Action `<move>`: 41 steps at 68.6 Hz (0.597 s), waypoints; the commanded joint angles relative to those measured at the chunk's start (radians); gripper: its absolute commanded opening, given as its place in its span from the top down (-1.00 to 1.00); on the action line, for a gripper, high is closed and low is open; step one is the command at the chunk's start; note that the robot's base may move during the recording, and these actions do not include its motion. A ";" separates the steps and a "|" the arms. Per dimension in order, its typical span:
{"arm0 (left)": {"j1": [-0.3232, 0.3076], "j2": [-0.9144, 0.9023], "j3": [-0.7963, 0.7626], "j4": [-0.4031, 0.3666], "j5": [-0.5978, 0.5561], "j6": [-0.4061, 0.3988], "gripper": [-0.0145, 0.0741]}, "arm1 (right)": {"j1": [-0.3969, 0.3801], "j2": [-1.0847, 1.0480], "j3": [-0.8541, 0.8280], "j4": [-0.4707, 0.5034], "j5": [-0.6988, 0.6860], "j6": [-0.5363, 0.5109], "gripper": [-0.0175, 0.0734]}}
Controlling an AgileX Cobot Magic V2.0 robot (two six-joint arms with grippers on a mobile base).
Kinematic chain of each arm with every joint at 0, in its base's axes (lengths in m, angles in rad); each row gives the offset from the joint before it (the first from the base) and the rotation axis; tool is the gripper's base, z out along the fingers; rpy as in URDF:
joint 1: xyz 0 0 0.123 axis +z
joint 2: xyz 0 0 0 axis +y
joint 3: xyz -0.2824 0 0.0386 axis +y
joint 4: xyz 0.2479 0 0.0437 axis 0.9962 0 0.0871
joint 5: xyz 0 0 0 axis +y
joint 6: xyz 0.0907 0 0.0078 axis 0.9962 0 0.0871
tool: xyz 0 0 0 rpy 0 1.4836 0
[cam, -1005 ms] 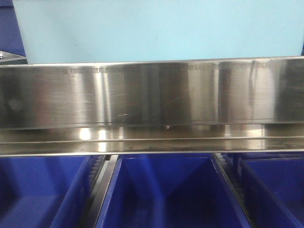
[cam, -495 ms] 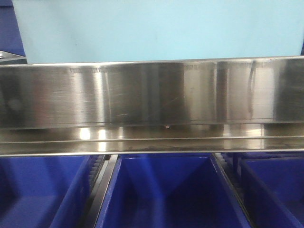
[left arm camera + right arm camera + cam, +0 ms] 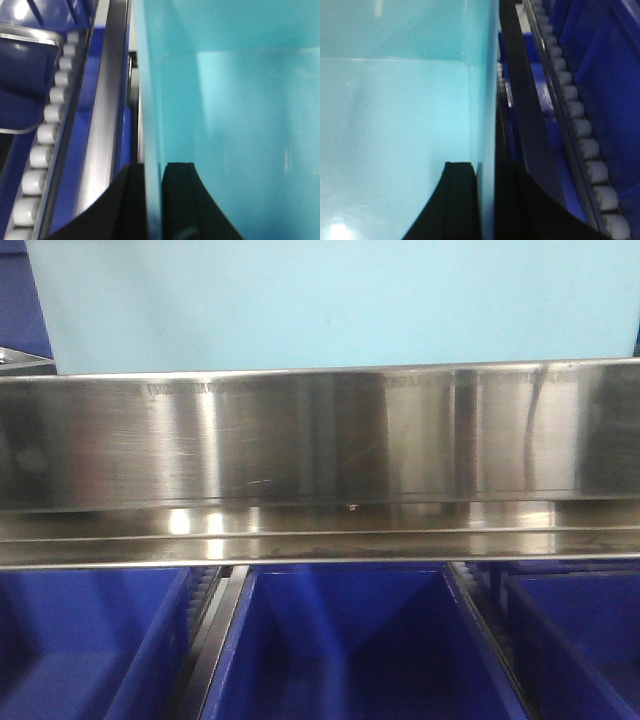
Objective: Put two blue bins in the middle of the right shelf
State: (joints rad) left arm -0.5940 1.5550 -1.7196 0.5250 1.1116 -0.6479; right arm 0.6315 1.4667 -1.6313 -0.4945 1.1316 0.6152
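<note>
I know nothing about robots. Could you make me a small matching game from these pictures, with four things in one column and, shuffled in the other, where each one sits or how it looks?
Things:
1. pale blue bin
2. steel rail
3. dark blue bins
4. white rollers

Descriptions:
A. open-topped, below the rail in the front view
B. shiny, spans the front view from edge to edge
C. one wall pinched by the left gripper, another by the right gripper
D. lined up in a row along a track

Pairs: 1-C, 2-B, 3-A, 4-D
</note>
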 commanded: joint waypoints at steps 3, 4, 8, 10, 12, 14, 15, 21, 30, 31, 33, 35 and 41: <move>-0.017 0.000 -0.007 -0.051 -0.027 0.019 0.92 | 0.016 0.006 -0.012 0.026 -0.038 -0.004 0.97; -0.017 0.000 -0.007 -0.051 -0.025 0.019 0.92 | 0.016 0.006 -0.012 0.026 -0.038 -0.004 0.97; -0.017 0.000 -0.009 -0.051 -0.025 0.021 0.92 | 0.016 0.006 -0.014 0.026 -0.040 -0.004 0.97; -0.017 0.000 -0.011 -0.051 -0.025 0.021 0.92 | 0.016 0.006 -0.019 0.026 -0.040 -0.004 0.97; -0.017 0.000 -0.011 -0.051 -0.025 0.029 0.92 | 0.016 0.006 -0.021 0.026 -0.040 -0.004 0.97; -0.017 0.000 -0.011 -0.051 -0.025 0.038 0.92 | 0.016 0.006 -0.025 0.026 -0.040 -0.004 0.97; -0.017 0.000 -0.011 -0.054 -0.025 0.039 0.92 | 0.016 0.006 -0.030 0.026 -0.040 -0.004 0.97; -0.017 0.000 -0.011 -0.071 -0.025 0.045 0.92 | 0.016 0.006 -0.045 0.026 -0.035 -0.004 0.97; -0.017 0.000 -0.013 -0.078 -0.021 0.047 0.92 | 0.016 0.006 -0.059 0.026 -0.032 -0.004 0.97; -0.017 0.000 -0.020 -0.078 -0.018 0.047 0.92 | 0.016 0.006 -0.061 0.026 -0.032 -0.004 0.97; -0.017 0.000 -0.025 -0.078 -0.016 0.049 0.92 | 0.016 0.006 -0.063 0.026 -0.032 -0.004 0.97; -0.017 0.000 -0.035 -0.078 -0.010 0.062 0.92 | 0.016 0.006 -0.063 0.026 -0.032 -0.004 0.97; -0.017 0.000 -0.083 -0.078 0.029 0.076 0.92 | 0.016 0.006 -0.064 0.026 -0.027 -0.004 0.97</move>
State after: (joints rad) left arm -0.5940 1.5576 -1.7575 0.4920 1.1528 -0.6121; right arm 0.6315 1.4716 -1.6814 -0.4841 1.1738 0.6172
